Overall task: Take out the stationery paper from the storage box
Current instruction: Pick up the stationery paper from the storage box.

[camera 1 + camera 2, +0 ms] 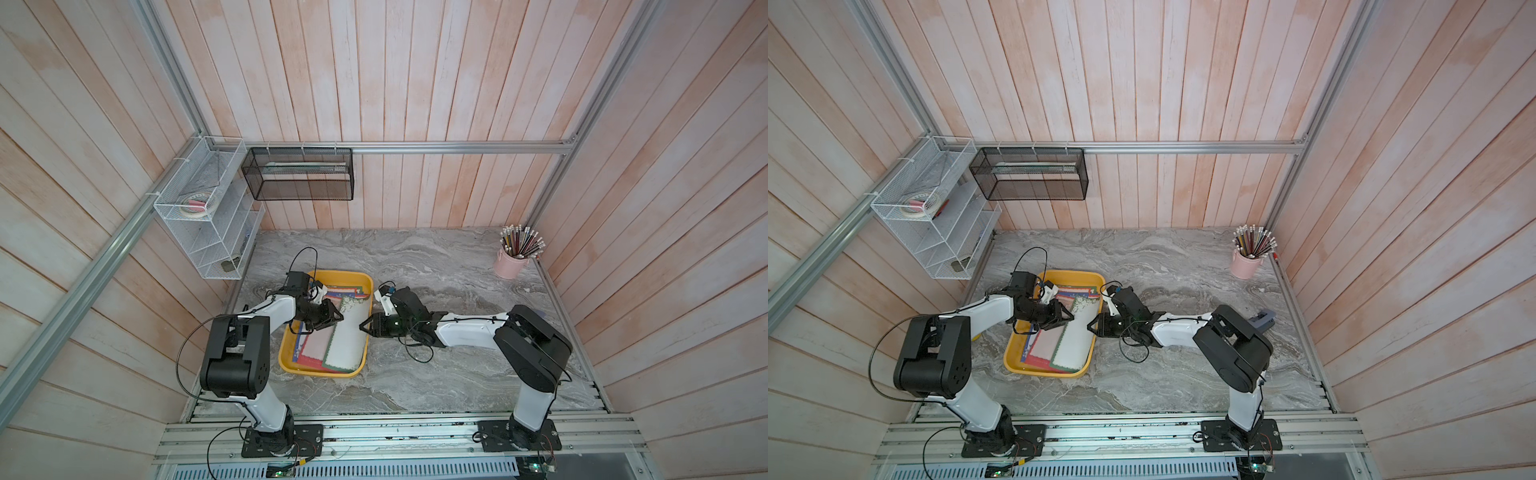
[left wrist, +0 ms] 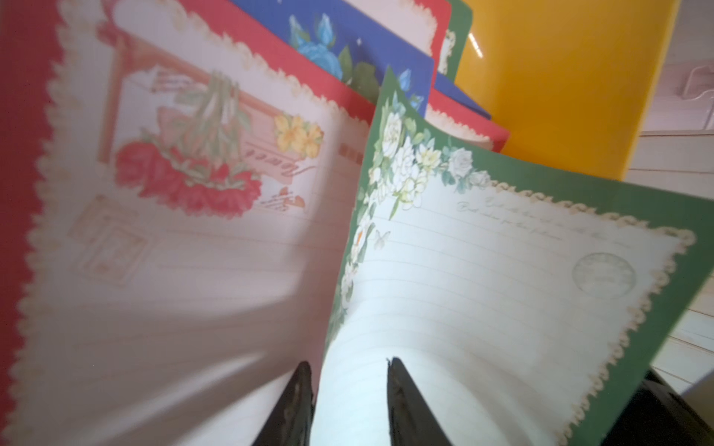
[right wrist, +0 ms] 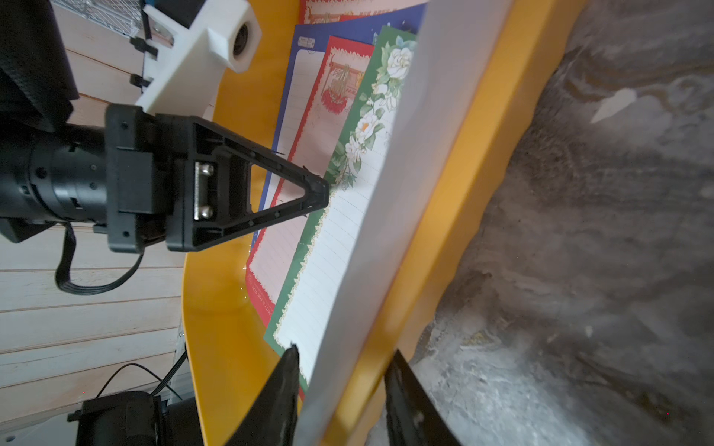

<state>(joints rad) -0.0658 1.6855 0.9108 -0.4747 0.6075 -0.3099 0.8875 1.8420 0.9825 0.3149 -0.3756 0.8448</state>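
The yellow storage box (image 1: 321,372) (image 1: 1034,369) lies left of the table's middle in both top views, with several sheets of stationery paper fanned in it. On top is a green-bordered sheet (image 1: 347,345) (image 2: 502,289) (image 3: 320,278). It is curled, and its far edge stands up against the box's right wall. Under it lie a red-bordered sheet (image 2: 174,251) and a blue one (image 2: 347,27). My left gripper (image 1: 338,319) (image 2: 349,363) is open over the green sheet's near edge. My right gripper (image 1: 362,326) (image 3: 344,355) is open, its jaws either side of that wall and the raised edge.
A pink cup of pencils (image 1: 510,264) stands at the back right corner. A white wire rack (image 1: 208,216) and a black mesh basket (image 1: 299,174) hang on the left and back walls. My right arm's own black cable (image 1: 415,351) hangs in a loop beside its wrist.
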